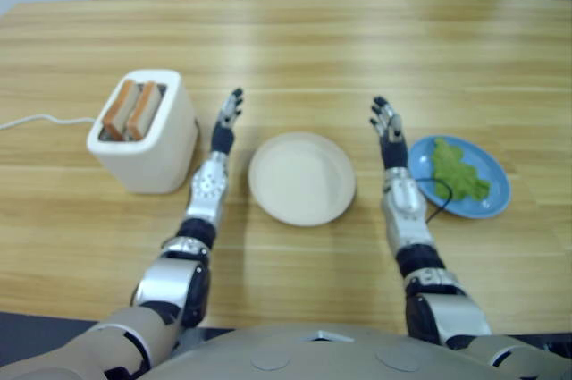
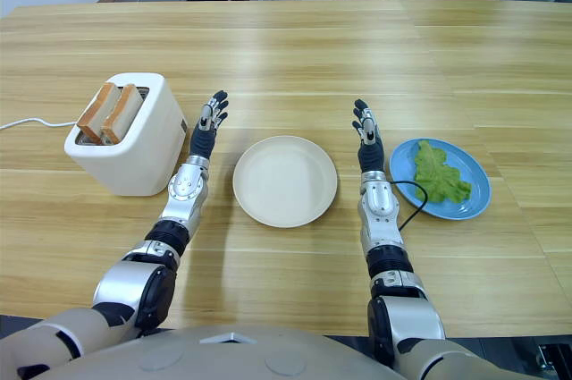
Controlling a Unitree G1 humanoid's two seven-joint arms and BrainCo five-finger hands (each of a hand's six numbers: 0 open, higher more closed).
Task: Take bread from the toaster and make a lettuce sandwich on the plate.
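Wooden table [image 2: 295, 40], first step pending: the toaster [image 2: 143, 158] is holding both bread slices [image 2: 112, 114].
The cream plate [image 2: 284, 181] is sitting between the hands, and a blue plate [image 2: 479, 198] is carrying lettuce [image 2: 438, 173]. The left hand [image 2: 211, 121] and right hand [image 2: 365, 130] are showing straight fingers, holding nothing. The next move is probably calling for the left hand pinching a slice upward.

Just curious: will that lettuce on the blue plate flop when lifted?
Probably floppy: the lettuce looks thin and crinkled, lying flat on its blue plate. Likely light too, being one small leaf.
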